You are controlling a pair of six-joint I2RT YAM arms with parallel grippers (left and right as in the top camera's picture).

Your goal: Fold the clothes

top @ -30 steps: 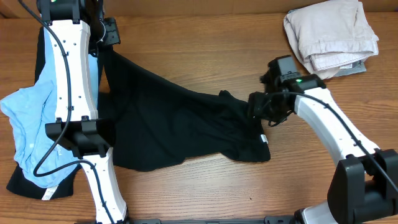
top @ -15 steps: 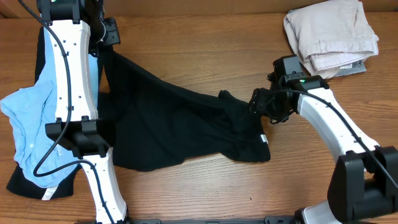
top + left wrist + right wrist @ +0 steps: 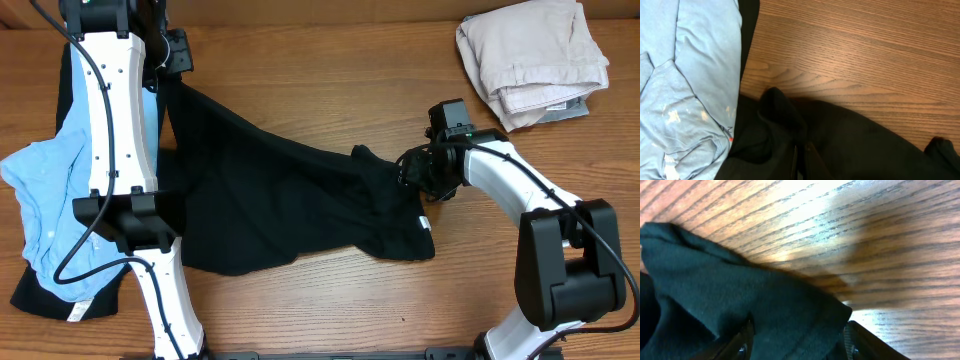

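Observation:
A plain black garment lies spread across the middle of the table, a small white label at its right corner. My left gripper is shut on its far left corner; in the left wrist view the gripper pinches black cloth. At the garment's right edge, my right gripper is open. In the right wrist view its fingers stand wide apart, with a fold of the black cloth between them.
A light blue garment lies crumpled at the left, partly under my left arm, on another dark garment. It also shows in the left wrist view. A folded beige pile sits at the back right. Bare wood lies between the pile and the black garment.
The right arm's elbow has swung while its gripper stayed at the garment's right edge. The left arm and the black garment have not moved.

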